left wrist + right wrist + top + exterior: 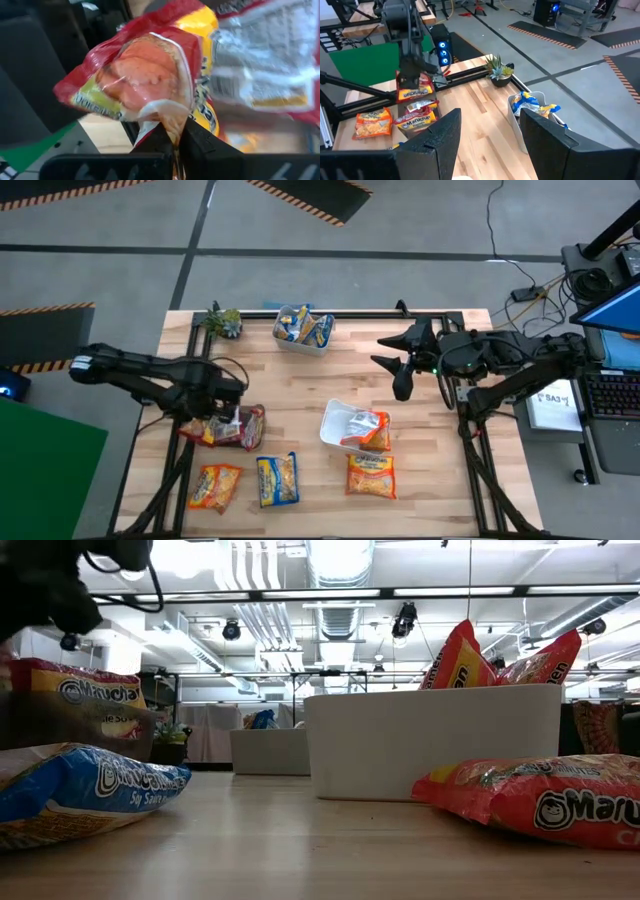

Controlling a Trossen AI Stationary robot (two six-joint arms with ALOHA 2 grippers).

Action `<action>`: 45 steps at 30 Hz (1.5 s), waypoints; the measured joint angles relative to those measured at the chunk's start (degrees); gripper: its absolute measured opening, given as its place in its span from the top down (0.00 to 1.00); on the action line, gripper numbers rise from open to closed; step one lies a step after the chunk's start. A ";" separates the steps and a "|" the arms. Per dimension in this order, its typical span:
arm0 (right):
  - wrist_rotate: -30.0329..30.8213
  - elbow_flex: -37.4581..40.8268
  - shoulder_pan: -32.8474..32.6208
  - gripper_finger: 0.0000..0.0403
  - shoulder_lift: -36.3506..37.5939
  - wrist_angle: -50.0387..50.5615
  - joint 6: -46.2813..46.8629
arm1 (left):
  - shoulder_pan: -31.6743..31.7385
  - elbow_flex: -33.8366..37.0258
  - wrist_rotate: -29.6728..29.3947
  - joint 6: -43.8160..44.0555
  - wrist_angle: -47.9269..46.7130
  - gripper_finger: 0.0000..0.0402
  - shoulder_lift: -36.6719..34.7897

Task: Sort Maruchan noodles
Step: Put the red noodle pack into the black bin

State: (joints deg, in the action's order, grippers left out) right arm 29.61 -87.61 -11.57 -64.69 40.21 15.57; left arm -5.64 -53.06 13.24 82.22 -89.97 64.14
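Left gripper is pinched on the crimped edge of a red noodle packet over the table's left side, packet dangling lengthwise and hiding whatever's beneath. Right gripper hovers spread apart near the blue-packet tray, whose contents are in plain view from above.

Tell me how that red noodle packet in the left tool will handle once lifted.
The red packet likely sags and swings: the left tool pinches only a thin crinkled edge. The glossy film may slip. It looks light, and the noodle block inside could crack if squeezed.
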 joint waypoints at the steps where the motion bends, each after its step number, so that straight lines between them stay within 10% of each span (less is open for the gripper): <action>1: 0.00 0.00 0.00 0.52 0.00 0.00 0.00 | 0.01 0.23 -0.58 -0.02 0.12 1.00 1.02; 26: 0.02 0.00 0.00 0.52 -1.78 -0.04 0.28 | 0.01 -3.17 -6.67 -4.75 5.98 0.98 22.87; 45: 0.02 0.00 0.74 0.52 -2.82 -0.22 0.26 | -0.18 -9.30 -5.02 -6.47 5.20 0.53 15.22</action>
State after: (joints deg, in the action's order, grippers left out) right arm 29.63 -87.61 -10.84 -67.51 39.99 15.84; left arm -5.82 -62.36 8.22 75.75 -84.78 79.36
